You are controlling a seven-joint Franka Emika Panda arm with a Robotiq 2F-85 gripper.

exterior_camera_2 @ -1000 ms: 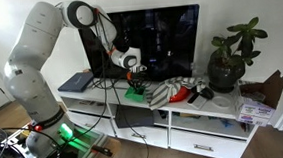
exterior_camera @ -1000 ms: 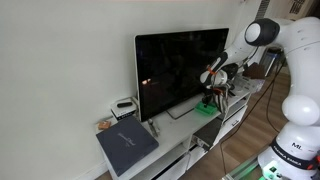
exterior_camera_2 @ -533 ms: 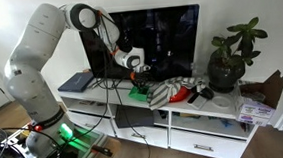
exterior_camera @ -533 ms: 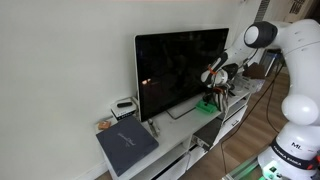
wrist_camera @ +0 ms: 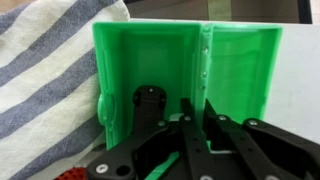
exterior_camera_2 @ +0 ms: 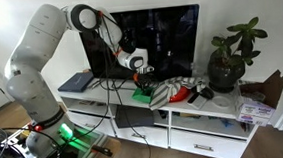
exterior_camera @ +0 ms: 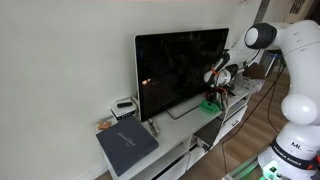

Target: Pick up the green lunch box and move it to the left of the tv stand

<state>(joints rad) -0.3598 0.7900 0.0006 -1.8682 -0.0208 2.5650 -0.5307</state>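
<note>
A robot arm reaches over a long white stand [exterior_camera_2: 227, 105] that carries a large black TV [exterior_camera_2: 163, 32]. The gripper [exterior_camera_2: 141, 73] hangs in front of the screen, near the middle of the stand, pointing down. Directly beneath it, on the stand top, lies the box [exterior_camera_2: 142, 89], small and bright green. A striped cloth [exterior_camera_2: 168, 91] lies touching the box on one side.

In the wrist view the box [wrist_camera: 160, 60] fills the centre of the picture. Its long axis runs from side to side, and a raised seam crosses it from top to bottom, right of centre. The cloth [wrist_camera: 40, 85] overlaps its left edge. The gripper [wrist_camera: 200, 112] comes in from the bottom edge, lined up on that seam, with its black fingers [wrist_camera: 186, 125] standing close together and only a narrow gap between them. They pinch the box.

In an exterior view the gripper [exterior_camera: 216, 84] again sits straight above the box [exterior_camera: 208, 106], so the grip is vertical, with no sideways offset. A dark flat slab [exterior_camera: 127, 146] rests at the far end of the stand [exterior_camera: 185, 126], beyond the TV [exterior_camera: 180, 68]. The release looks about to begin.
</note>
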